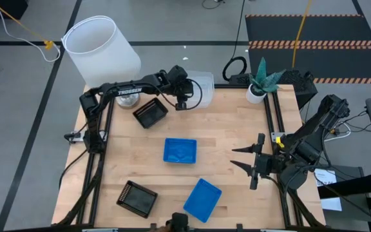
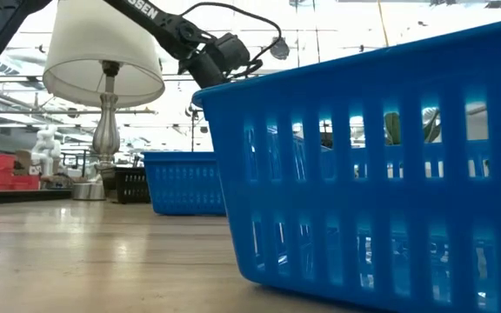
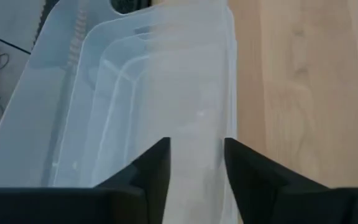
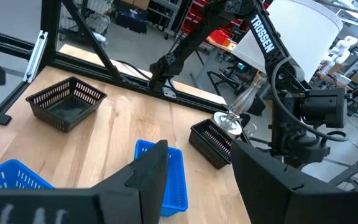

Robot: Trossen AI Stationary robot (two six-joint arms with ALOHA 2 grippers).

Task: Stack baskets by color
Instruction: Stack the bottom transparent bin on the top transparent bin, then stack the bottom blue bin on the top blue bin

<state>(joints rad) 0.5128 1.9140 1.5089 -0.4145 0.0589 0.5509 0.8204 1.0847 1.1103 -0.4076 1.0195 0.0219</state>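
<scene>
A stack of nested clear baskets (image 1: 203, 82) (image 3: 135, 81) rests on the table's far edge, near the middle. My left gripper (image 1: 182, 102) (image 3: 194, 163) is open, with one finger on each side of the stack's long side wall (image 3: 219, 93). One black basket (image 1: 150, 113) sits just left of it and another black basket (image 1: 136, 198) sits near the front left. A blue basket (image 1: 180, 150) lies mid-table, and a second blue basket (image 1: 202, 198) lies near the front edge. My right gripper (image 1: 252, 161) (image 4: 194, 165) hovers open at the right, holding nothing.
A lamp with a white shade (image 1: 102, 46) stands at the far left corner, its base (image 4: 229, 118) close to the far black basket. A potted plant (image 1: 261, 80) stands at the far right. Bare wood lies between the mid-table blue basket and my right gripper.
</scene>
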